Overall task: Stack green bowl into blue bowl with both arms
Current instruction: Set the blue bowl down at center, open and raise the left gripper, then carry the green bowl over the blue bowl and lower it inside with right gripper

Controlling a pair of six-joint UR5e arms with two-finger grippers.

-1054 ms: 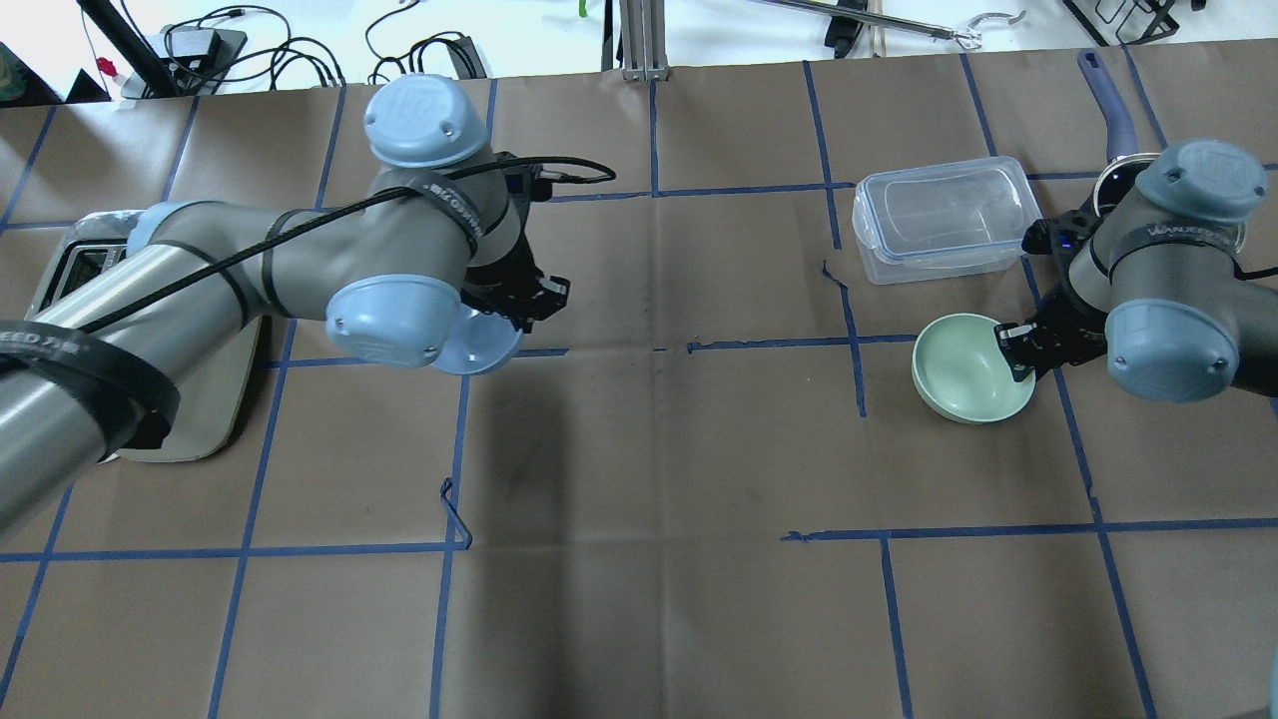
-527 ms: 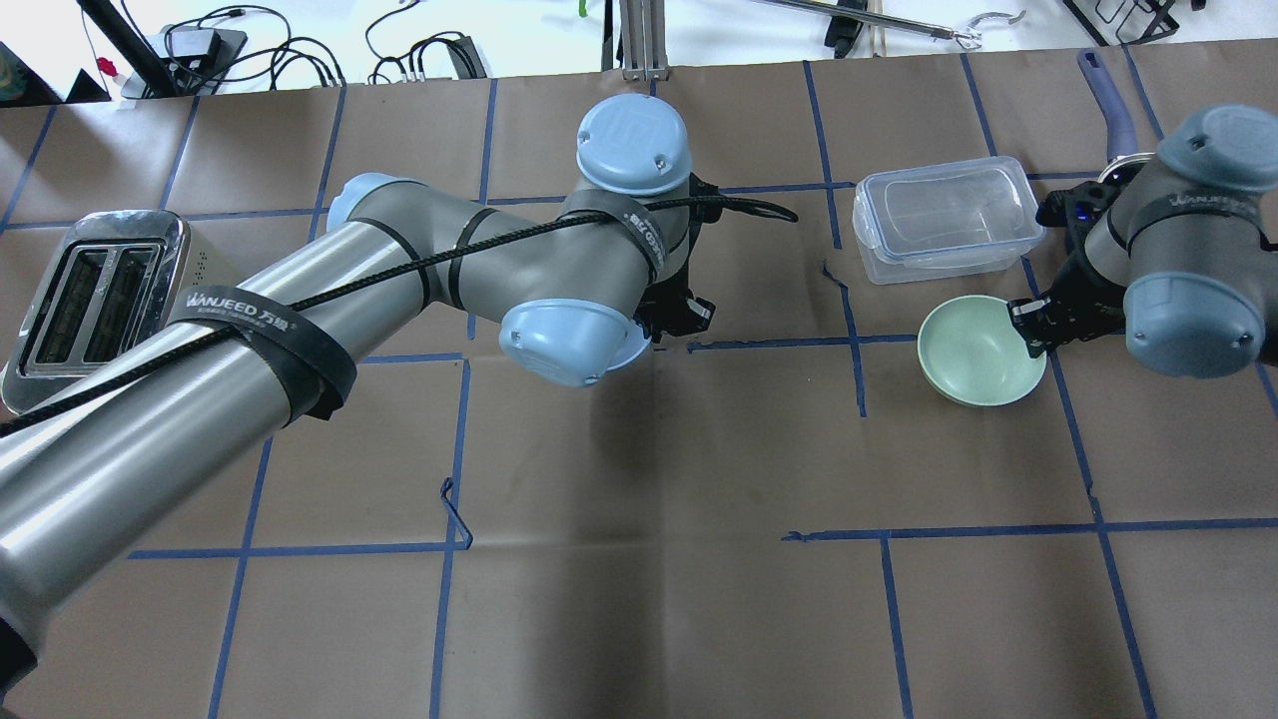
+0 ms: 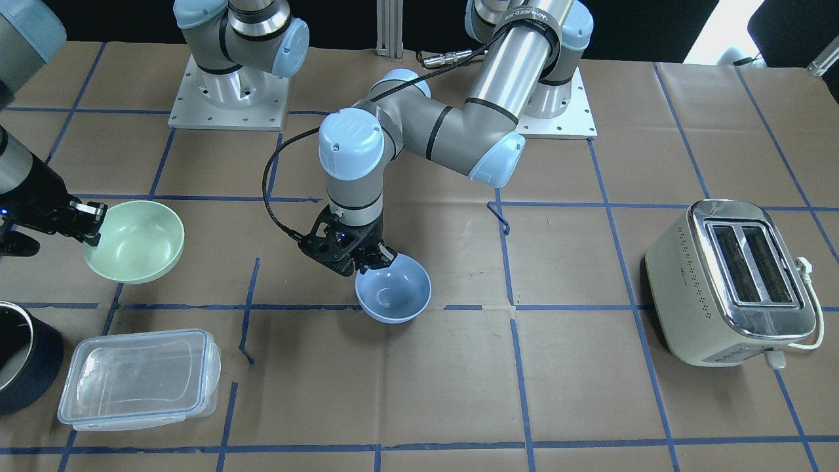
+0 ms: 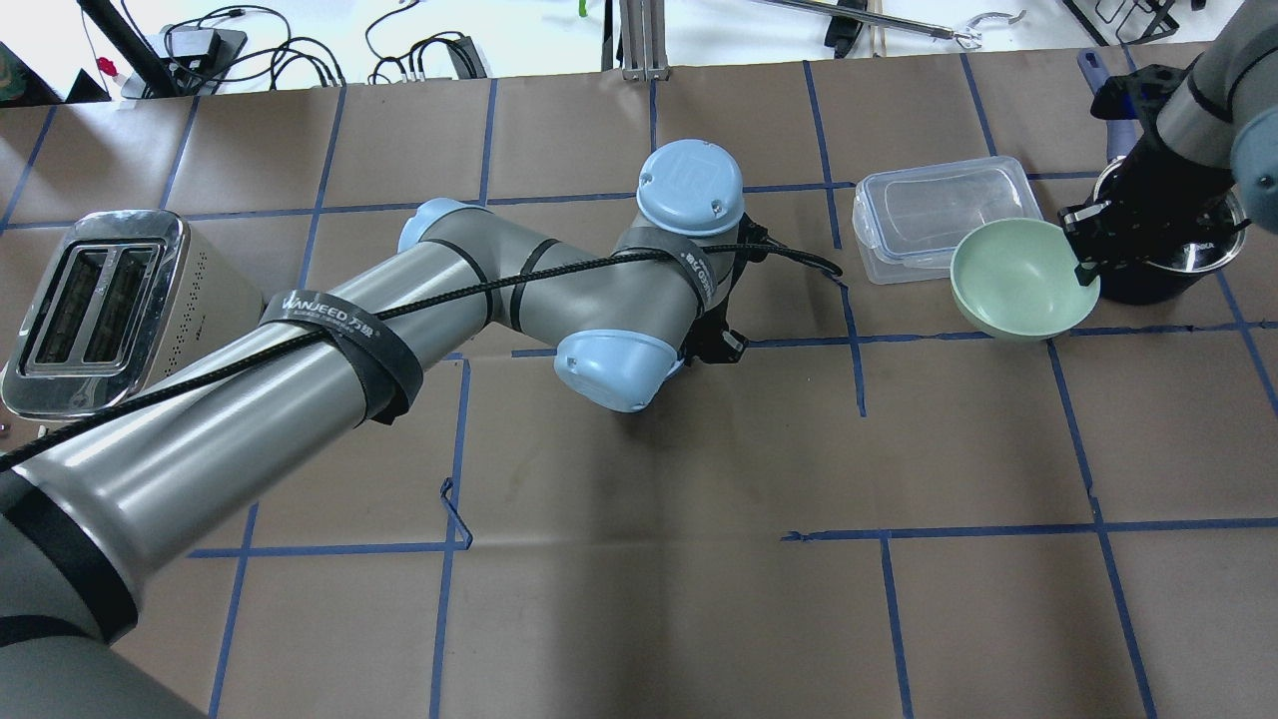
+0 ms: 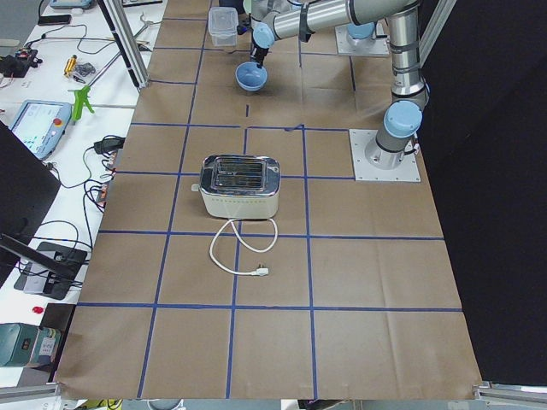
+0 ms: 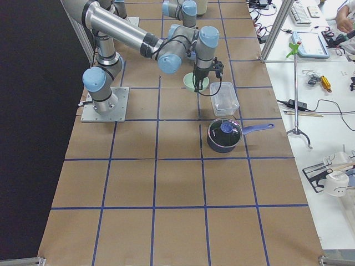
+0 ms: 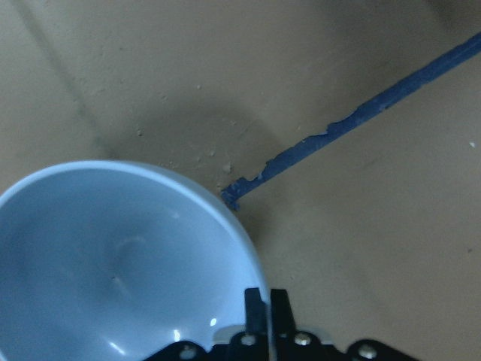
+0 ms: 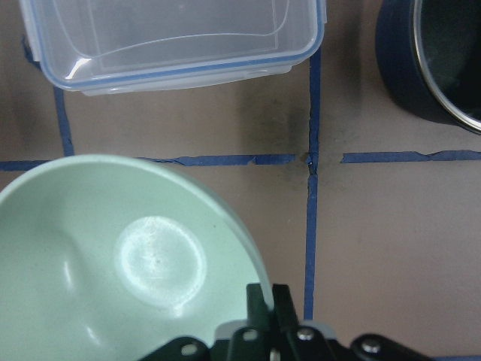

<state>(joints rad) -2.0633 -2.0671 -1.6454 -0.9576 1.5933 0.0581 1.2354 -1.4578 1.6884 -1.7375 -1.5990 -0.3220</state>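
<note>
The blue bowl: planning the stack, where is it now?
In the front-facing view the blue bowl is near the table's middle, over a blue tape line, its rim pinched by the left gripper, well apart from the green bowl.

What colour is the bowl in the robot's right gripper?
The bowl is mint green; right wrist view.

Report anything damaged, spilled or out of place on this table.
One blue tape strip has peeled and curled up off the paper; another is torn near the clear lidded container. Nothing spilled: the green bowl and blue bowl are empty.
</note>
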